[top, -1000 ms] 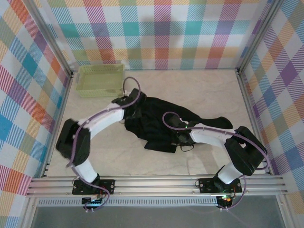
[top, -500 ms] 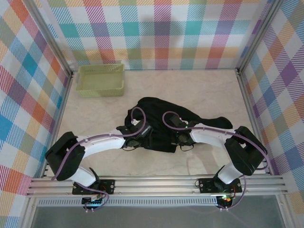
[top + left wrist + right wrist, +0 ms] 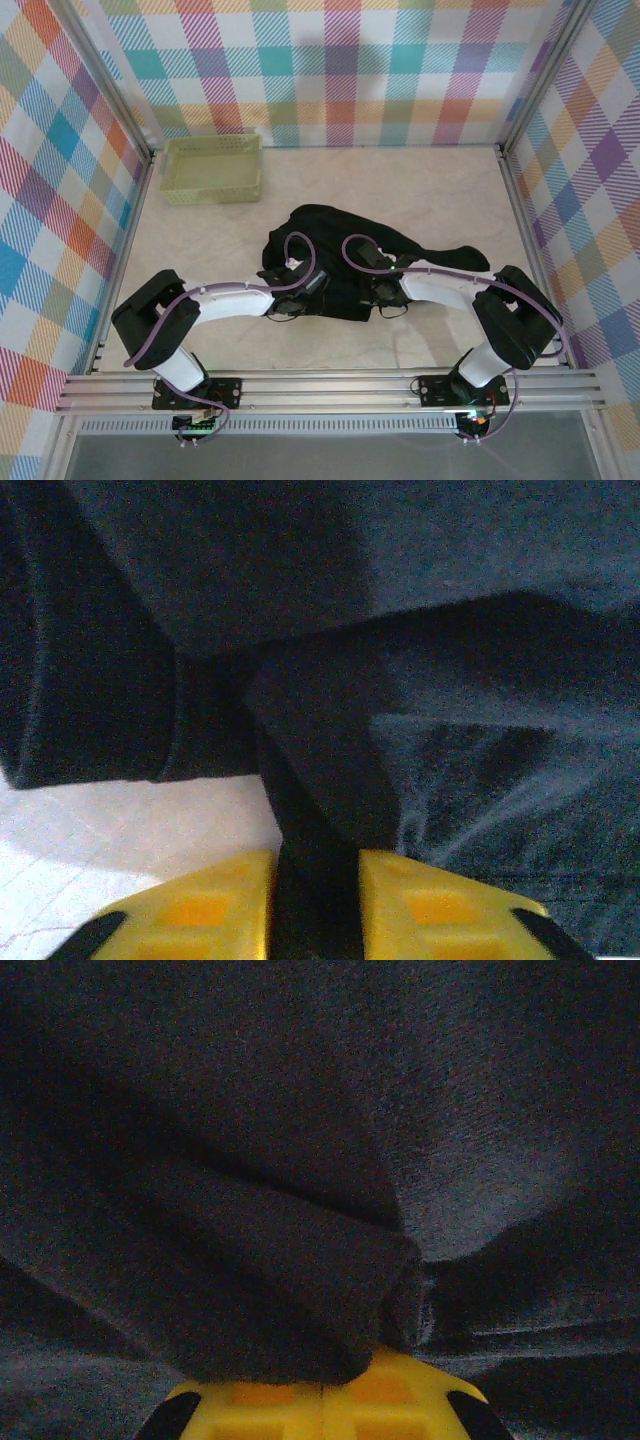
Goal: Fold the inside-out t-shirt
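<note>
Crumpled black t-shirt [image 3: 340, 235], left gripper closing on near-edge fold; right gripper [image 3: 322, 1390] clamped on bunched cloth

Pale green lattice basket [image 3: 212, 168] at the far left corner, beige marbled tabletop [image 3: 420, 190], pastel plaid walls [image 3: 340, 70]

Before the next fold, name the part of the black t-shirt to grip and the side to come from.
Pinch the t-shirt by its near edge, coming low from the arms' side: that edge lies bunched into a raised ridge facing them.
</note>
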`<state>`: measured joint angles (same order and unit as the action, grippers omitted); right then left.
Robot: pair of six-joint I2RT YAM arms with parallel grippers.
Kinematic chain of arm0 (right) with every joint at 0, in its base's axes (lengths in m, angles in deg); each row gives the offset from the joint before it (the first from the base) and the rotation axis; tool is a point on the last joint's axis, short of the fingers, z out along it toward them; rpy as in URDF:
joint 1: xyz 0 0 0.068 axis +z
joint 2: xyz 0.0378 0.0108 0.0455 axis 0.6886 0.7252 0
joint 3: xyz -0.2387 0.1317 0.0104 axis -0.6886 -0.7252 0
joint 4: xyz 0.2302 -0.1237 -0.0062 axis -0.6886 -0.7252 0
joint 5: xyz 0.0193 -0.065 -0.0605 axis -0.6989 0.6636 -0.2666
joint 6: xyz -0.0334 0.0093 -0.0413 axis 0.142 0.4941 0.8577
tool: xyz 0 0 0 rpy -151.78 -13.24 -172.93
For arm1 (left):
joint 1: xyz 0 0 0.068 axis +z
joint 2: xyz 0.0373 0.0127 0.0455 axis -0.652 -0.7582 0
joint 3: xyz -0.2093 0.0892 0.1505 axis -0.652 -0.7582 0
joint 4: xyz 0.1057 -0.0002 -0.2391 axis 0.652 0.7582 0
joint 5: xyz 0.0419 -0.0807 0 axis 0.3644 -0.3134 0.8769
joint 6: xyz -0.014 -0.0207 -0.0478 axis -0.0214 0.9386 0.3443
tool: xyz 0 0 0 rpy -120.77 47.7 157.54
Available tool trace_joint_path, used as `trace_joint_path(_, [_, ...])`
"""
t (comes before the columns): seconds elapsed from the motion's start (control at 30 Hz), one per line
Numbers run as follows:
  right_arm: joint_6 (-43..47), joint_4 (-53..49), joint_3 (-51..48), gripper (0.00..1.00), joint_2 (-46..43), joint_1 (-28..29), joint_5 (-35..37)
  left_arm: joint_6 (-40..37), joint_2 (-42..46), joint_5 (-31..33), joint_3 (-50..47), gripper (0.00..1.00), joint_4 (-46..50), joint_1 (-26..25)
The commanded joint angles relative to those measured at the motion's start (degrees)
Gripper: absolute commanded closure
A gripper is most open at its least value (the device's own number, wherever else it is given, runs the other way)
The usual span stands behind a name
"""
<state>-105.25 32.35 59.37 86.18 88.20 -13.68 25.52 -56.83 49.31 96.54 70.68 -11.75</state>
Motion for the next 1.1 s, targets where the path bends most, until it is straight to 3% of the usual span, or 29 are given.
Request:
trace_joint_path(0.0, [-0.4, -0.1, -0.1, 0.95, -1.0, 0.4, 0.3, 0.3, 0.8, 0.9, -0.3, 0.86, -0.1, -0.6])
trace_joint_path(0.1, [0.1, -0.4, 0.0, 0.95, -1.0, 0.8, 0.2, -0.5, 3.4, 4.1, 0.8, 0.96, 3.9, -0.3])
trace_joint_path(0.23, [1.8, -0.8, 0.6, 0.88, -1.6, 1.6, -0.3, -1.9, 7.2, 6.4, 1.7, 1.0, 7.2, 1.5])
trace_joint_path(0.5, [11.3, -8.9, 5.2, 0.51, -11.2, 0.5, 6.1, -1.4, 9.1, 7.6, -0.1, 1.0, 11.8, 8.7])
trace_joint_path(0.63, [16.8, -9.8, 6.8, 0.43, -12.0, -10.7, 6.8, 0.4, 8.1, 7.6, -0.7, 1.0, 12.3, 12.2])
trace_joint_path(0.8, [16.8, -13.2, 11.9, 0.35, -1.0, -27.4, 6.0, -0.4, 0.4, 8.1, 6.0, 1.0, 12.6, 16.9])
trace_joint_path(0.9, [16.3, -12.0, 11.4, 0.35, 3.0, -30.3, 4.9, -2.1, -6.4, 8.5, 14.1, 1.0, 14.0, 18.2])
trace_joint_path(1.07, [14.4, -10.2, 6.4, 0.35, 2.2, -27.3, -1.0, -5.0, -18.9, 9.7, 31.5, 1.0, 18.5, 18.4])
